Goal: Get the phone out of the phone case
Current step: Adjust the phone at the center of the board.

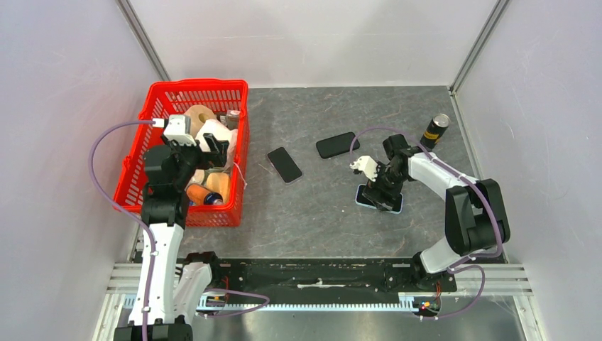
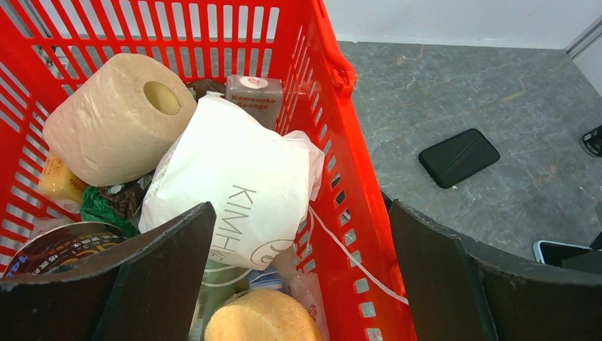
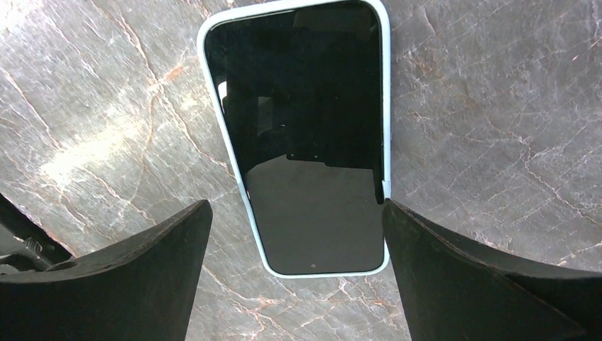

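1. Pale-blue plastic or rubber, by the look of it: the phone case [image 3: 201, 50] lies flat and screen-up on the grey table [image 3: 106, 106], on the right-hand side in front of the right arm. The phone [image 3: 305, 106] is fully seated inside it.
2. The right gripper [image 3: 296, 206] hangs over the near end of the phone with its fingers spread wide, holding nothing. One finger [image 3: 454, 277] sits just beside the case's edge, but I can't tell whether it touches.
3. The biggest risk, I'd say, is that closing across the width squeezes case and phone together, so both lift as one piece and nothing separates.
4. The case lies flush with the table and shows no lip to hook. A push at the rim could send the whole thing skating across the smooth stone.
5. The glass looks slick, so a fingertip pressing on it may slip off.
6. The left gripper [image 2: 302, 207] is open and empty too, hovering over the red basket [image 2: 341, 142], well apart from the phone. Nothing is pinning the case down, which makes peeling harder.
7. A dark phone [image 1: 285, 164] and a black slab [image 1: 337, 145] lie farther back, easy to mistake for the target. A can [image 1: 436, 131] stands at the far right.
8. Nothing sits between the fingers and the case.
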`<state>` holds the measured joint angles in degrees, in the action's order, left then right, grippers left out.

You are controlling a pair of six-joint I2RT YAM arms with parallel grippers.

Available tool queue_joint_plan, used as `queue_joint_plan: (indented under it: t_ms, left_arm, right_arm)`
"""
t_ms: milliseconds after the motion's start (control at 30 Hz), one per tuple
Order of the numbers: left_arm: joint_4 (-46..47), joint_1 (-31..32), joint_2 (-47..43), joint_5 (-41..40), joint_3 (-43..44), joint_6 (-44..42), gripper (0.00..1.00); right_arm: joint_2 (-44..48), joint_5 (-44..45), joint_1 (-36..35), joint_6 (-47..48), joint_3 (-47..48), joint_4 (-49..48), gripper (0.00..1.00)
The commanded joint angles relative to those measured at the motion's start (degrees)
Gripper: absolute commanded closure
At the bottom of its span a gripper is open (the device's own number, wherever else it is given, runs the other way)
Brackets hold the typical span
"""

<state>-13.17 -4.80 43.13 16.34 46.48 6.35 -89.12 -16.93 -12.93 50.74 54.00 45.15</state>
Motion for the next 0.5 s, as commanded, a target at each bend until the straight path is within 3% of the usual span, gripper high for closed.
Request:
queue_joint_plan:
  t_ms: [0, 467]
  left_arm:
    - [2.3, -0.3, 0.1, -0.9, -0.2, -2.2, 0.01]
    - [2.3, -0.3, 0.6, -1.1, -0.2, -2.5, 0.01]
  right_arm:
    - [-0.8, -1.4, 0.7, 4.0, 2.5, 1.0, 0.03]
    - [-2.4, -1.7, 1.3, 6.8, 1.6, 0.3, 0.03]
